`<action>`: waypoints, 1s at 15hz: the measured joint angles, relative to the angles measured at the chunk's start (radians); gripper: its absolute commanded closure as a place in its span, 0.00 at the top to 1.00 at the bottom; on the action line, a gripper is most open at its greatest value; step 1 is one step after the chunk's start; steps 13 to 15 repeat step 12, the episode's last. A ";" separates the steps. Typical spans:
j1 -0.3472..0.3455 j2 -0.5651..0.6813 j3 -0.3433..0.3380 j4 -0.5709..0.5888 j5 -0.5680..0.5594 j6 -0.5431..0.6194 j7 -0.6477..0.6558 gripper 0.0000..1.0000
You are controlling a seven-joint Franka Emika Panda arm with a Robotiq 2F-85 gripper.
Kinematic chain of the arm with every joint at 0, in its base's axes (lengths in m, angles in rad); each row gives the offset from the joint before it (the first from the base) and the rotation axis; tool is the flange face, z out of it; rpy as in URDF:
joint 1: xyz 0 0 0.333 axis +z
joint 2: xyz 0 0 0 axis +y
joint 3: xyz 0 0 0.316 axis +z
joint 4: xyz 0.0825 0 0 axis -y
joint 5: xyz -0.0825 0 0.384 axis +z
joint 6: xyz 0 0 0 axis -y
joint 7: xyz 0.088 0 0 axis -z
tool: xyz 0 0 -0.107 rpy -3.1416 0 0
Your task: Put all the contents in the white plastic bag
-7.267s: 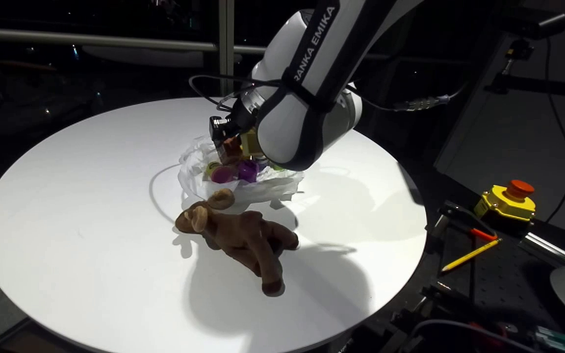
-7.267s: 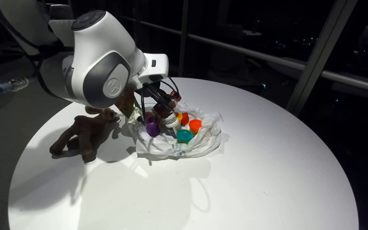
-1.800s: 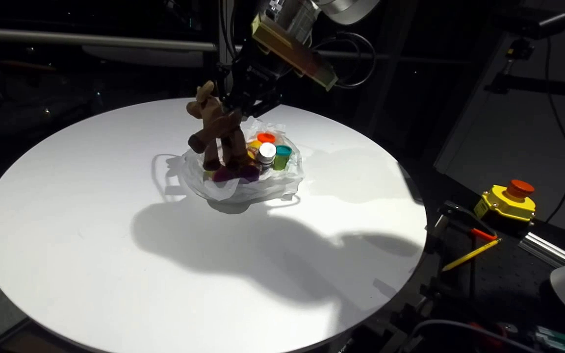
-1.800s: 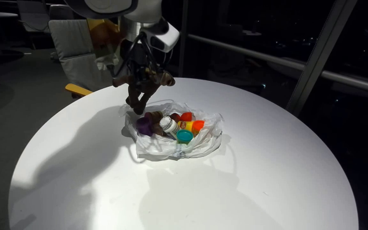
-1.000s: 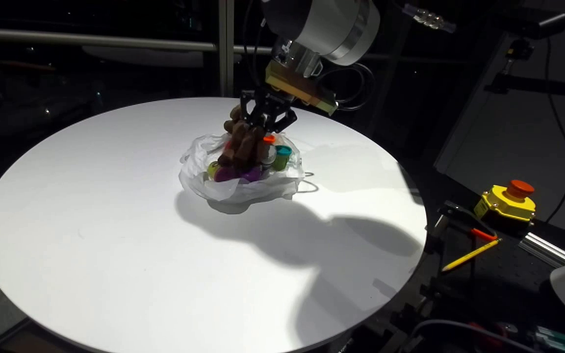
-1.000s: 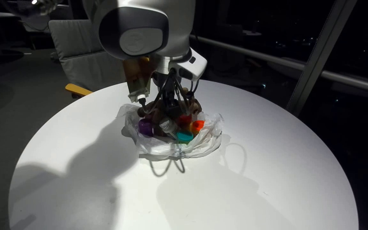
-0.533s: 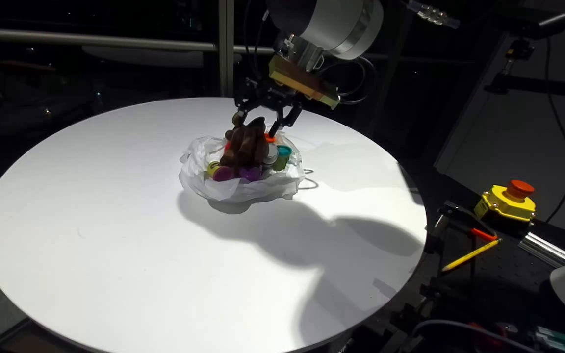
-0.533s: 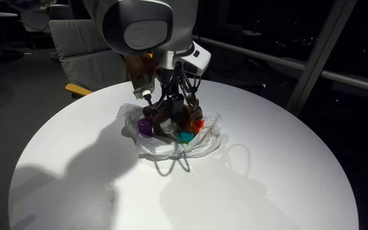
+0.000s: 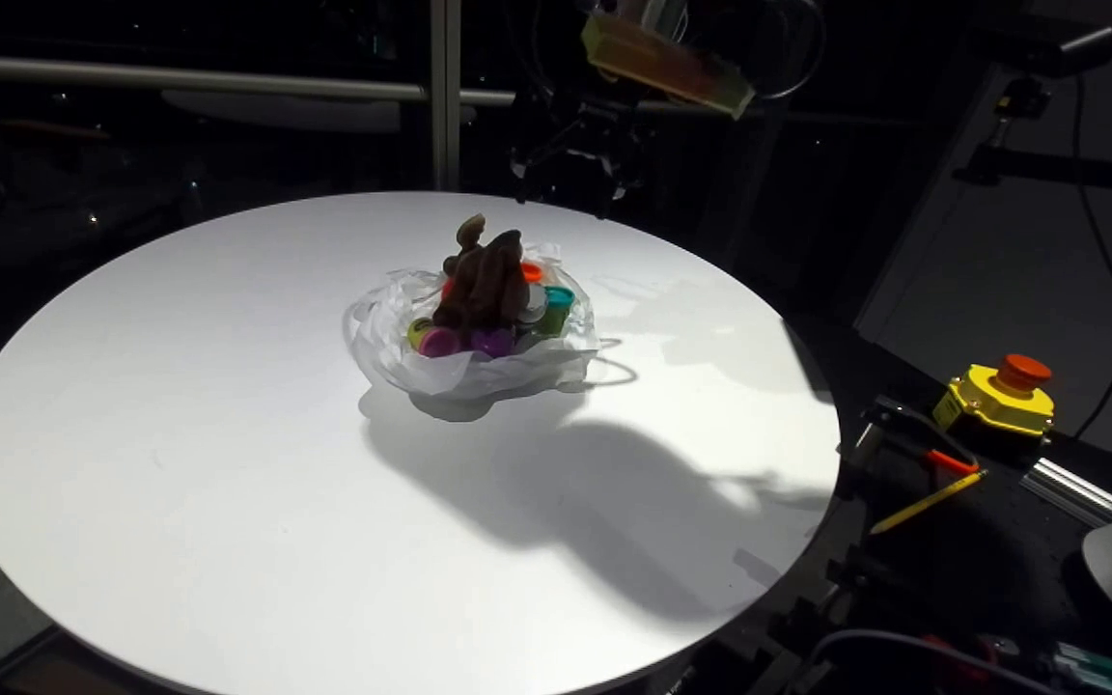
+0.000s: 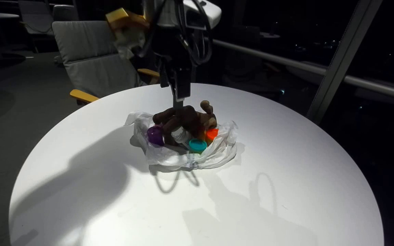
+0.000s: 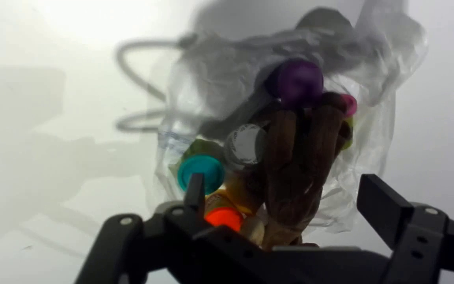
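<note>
1 brn plush (image 11: 292, 197) w/ 5+ pots (image 11: 205, 165) in 1 wht bag (image 10: 171, 159)

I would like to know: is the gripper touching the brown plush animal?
Apart: in an exterior view, white tabletop shows between the open gripper and the plush animal.

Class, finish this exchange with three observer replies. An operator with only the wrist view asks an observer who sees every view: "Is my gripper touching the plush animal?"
Observer: No, an exterior view shows a gap between the gripper and the plush animal.
Operator: Does it stick up out of the white plastic bag?
Observer: Yes, in both exterior views parts of it rise above the rim.
Operator: What's one thing beyond the table?
Observer: A yellow pencil, seen in an exterior view.
</note>
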 measured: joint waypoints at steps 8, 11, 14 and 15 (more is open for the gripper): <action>0.011 -0.370 0.118 0.006 -0.284 -0.674 0.281 1.00; 0.011 -0.409 0.138 0.005 -0.284 -0.715 0.293 1.00; 0.009 -0.406 0.137 0.004 -0.284 -0.715 0.293 1.00; 0.009 -0.406 0.137 0.004 -0.284 -0.715 0.293 1.00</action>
